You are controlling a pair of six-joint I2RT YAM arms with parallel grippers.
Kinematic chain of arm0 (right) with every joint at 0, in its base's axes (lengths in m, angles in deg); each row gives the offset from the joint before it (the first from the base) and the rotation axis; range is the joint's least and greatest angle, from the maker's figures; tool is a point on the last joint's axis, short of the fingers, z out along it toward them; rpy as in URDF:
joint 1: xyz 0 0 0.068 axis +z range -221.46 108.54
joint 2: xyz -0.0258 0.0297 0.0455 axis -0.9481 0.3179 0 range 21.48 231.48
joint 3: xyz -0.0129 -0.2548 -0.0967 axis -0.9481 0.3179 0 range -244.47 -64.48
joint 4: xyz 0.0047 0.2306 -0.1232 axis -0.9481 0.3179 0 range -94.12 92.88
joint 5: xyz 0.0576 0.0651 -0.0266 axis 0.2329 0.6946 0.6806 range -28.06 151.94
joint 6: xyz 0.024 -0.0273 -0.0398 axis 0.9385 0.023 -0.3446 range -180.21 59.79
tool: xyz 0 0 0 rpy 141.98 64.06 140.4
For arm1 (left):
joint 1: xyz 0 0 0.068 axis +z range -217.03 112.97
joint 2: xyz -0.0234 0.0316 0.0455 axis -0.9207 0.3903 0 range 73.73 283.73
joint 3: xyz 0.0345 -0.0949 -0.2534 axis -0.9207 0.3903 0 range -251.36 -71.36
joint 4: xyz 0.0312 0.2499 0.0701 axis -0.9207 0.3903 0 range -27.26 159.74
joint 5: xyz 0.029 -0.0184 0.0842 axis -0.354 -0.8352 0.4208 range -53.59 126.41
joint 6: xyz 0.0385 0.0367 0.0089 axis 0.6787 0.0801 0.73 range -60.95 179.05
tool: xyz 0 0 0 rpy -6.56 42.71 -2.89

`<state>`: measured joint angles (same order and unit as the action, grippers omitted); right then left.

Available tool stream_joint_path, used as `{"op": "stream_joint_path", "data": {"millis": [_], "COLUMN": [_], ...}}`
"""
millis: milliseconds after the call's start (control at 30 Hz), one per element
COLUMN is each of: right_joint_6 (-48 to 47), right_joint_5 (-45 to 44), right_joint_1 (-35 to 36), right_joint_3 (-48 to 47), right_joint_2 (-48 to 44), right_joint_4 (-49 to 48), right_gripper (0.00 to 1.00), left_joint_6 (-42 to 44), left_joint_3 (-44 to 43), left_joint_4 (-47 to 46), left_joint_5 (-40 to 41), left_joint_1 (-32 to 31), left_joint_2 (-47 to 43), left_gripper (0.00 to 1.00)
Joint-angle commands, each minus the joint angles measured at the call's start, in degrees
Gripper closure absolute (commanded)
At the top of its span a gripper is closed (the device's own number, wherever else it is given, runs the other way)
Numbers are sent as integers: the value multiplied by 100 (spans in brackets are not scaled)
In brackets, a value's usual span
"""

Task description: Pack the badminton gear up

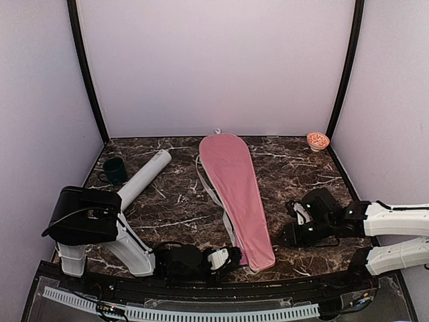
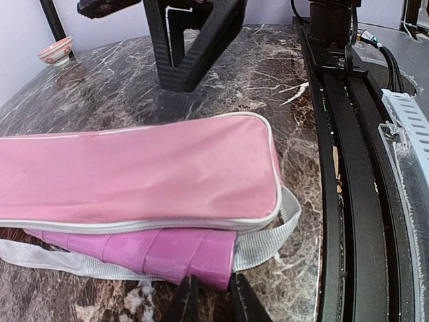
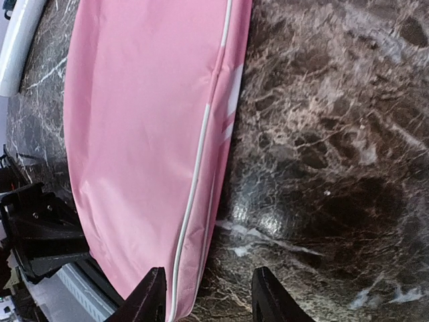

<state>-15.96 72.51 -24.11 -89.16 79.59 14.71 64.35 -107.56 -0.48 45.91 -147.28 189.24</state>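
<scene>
The pink cover [image 1: 234,194] lies lengthwise down the middle of the marble desk [image 1: 301,174], wide end toward the back wall, narrow end at the near edge. A pink racket handle [image 2: 161,248] pokes out from under that narrow end, beside a grey strap [image 2: 268,241]. The left jaws are drawn in to a slim gap right at the handle's butt; I can't tell whether they pinch it. The right jaws stand apart at the cover's right edge, gripping nothing. The pale grey tube [image 1: 144,176] lies off to the left, near a dark green cup [image 1: 114,170]
</scene>
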Motion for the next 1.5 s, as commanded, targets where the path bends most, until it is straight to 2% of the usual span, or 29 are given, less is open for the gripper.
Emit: {"op": "stream_joint_path", "data": {"millis": [0,267,567,833,1067,1233,1467], "right_joint_6": [164,582,764,1146,1255,1280,1330], "right_joint_5": [822,1723,2078,2381,2469,2564,2689], "right_joint_1": [-125,-128,-122,-95,65,115,181], "right_joint_3": [251,955,1396,1727,1700,1689,1630], "right_joint_2": [123,563,1132,1258,1461,1531,1592], "right_joint_4": [-1018,-2510,-3673,-4472,-4837,-5026,-5190], "right_gripper": [56,59,67,66,64,67,65], "left_joint_6": [50,91,162,239,353,253,507], "left_joint_3": [-80,-118,-243,-551,-737,-657,-822], "left_joint_4": [88,123,213,174,143,216,750], "left_joint_5": [-1,-10,-71,-250,-371,-502,-470], "left_joint_1": [43,44,43,58,114,237,238], "left_joint_2": [3,-10,18,221,303,376,608], "left_gripper": [82,83,86,87,88,88,90]}}
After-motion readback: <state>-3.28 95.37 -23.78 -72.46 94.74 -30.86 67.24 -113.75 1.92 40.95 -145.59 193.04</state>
